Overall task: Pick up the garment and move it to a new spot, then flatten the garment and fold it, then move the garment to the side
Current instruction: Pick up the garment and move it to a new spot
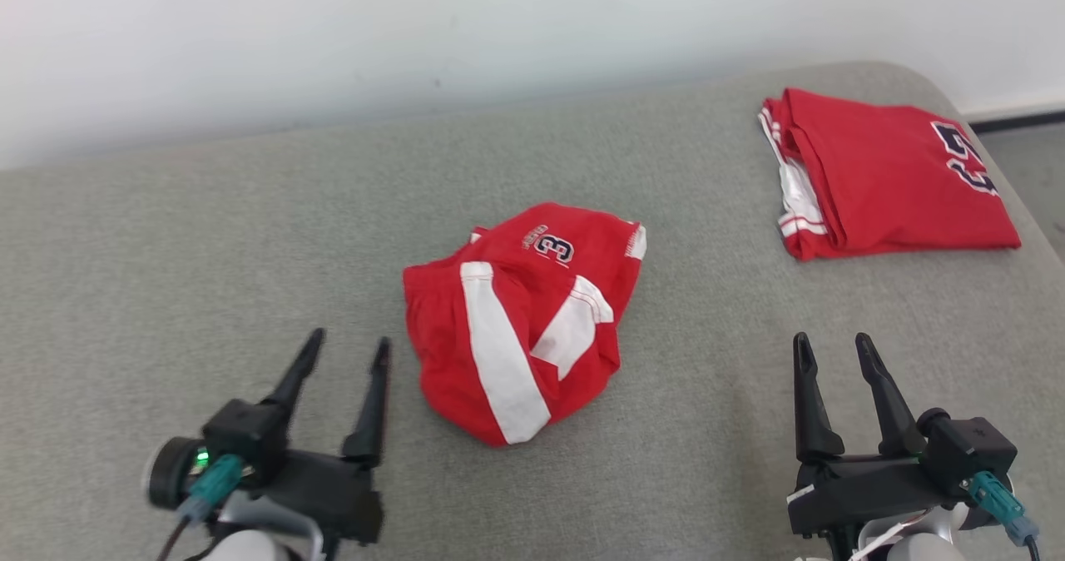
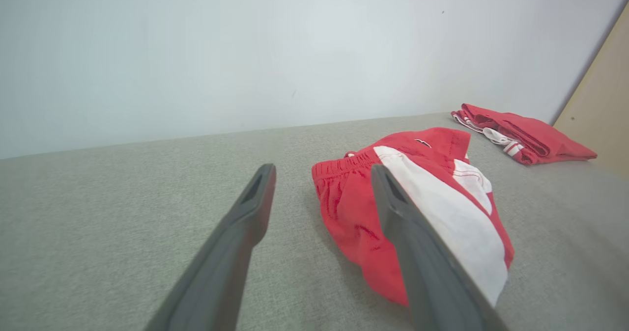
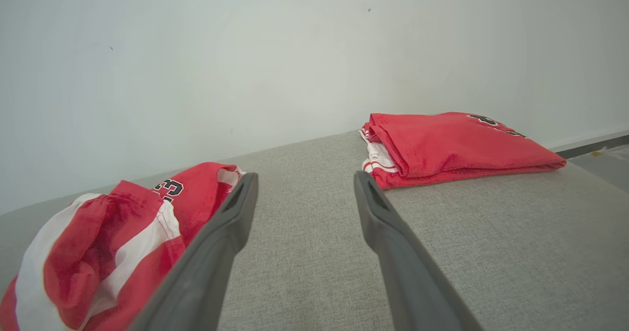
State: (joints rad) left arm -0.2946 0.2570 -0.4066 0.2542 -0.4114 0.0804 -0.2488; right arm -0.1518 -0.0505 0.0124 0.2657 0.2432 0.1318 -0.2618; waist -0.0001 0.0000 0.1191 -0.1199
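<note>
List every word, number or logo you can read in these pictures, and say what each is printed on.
"3": on the crumpled red shorts, a dark digit edged in white.
Small word beside that 3: too small to read.
Dark number on the folded red garment: turned sideways and cut off at the fold, so not readable for sure.

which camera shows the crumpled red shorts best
The head view: the crumpled shorts lie whole from above, white stripes and number 3 plain. The left wrist view sees them low and side-on, partly behind a finger of the left gripper. The right wrist view catches part of them at its lower left edge.
</note>
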